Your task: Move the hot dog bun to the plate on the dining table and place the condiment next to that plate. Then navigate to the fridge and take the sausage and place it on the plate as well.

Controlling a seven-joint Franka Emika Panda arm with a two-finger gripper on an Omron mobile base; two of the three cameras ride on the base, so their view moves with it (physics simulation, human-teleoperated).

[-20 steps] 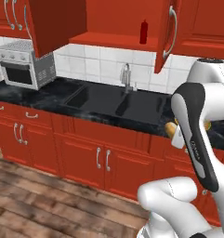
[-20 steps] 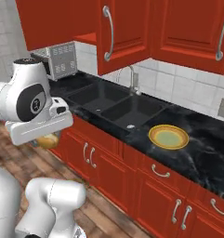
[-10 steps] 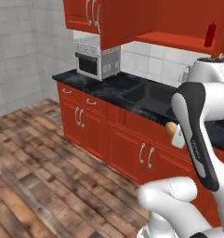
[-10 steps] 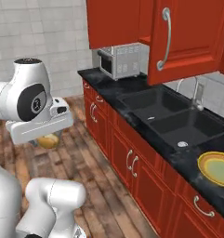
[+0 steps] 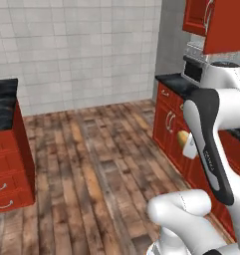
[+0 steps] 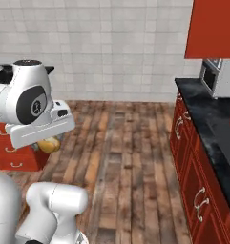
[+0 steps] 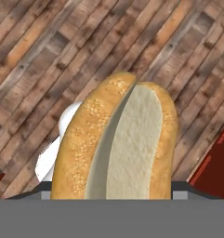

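My whole view has swung since a moment ago: the sink and the yellow-rimmed plate have slid out of sight, and I now face a white tiled wall (image 5: 81,50) over a wide wooden floor (image 5: 91,169). The red cabinets (image 5: 169,124) that filled the left base view have shifted to 3 o'clock, the microwave (image 6: 220,76) on top of them. A black-topped table (image 5: 3,102) with a red base has come in at 9 o'clock. My arm (image 5: 211,129) is posed as before. My jaws still clasp the hot dog bun (image 7: 118,144), split side up, above the floor.
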